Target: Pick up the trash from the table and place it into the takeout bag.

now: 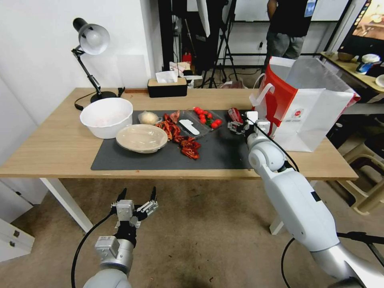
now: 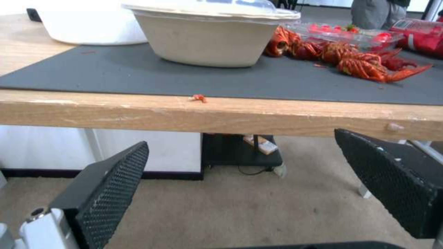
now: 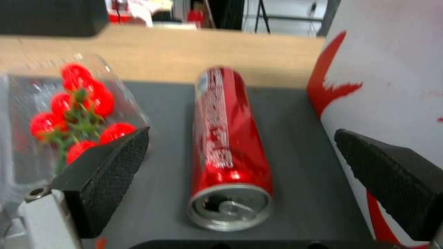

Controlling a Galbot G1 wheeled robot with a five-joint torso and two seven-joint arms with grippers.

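Observation:
A red soda can (image 3: pixel 228 148) lies on its side on the dark mat, its opened top towards my right wrist camera. My right gripper (image 3: pixel 241 136) is open and straddles the can, one finger on each side, not touching it. In the head view that gripper (image 1: pixel 237 125) sits just before the can (image 1: pixel 235 115), beside the white and red takeout bag (image 1: pixel 308 108). On the mat lie a beige lidded bowl (image 1: pixel 142 138), a small clear tub (image 1: pixel 149 117) and red crayfish shells (image 1: pixel 182 140). My left gripper (image 1: pixel 136 202) hangs open below the table's front edge (image 2: pixel 221 114).
A big white bowl (image 1: pixel 106 116) stands at the mat's left end. A clear tray of cherry tomatoes (image 1: pixel 205 118) lies just left of the can. A desk lamp (image 1: pixel 90 44) and a black tissue box (image 1: pixel 167 86) stand at the back.

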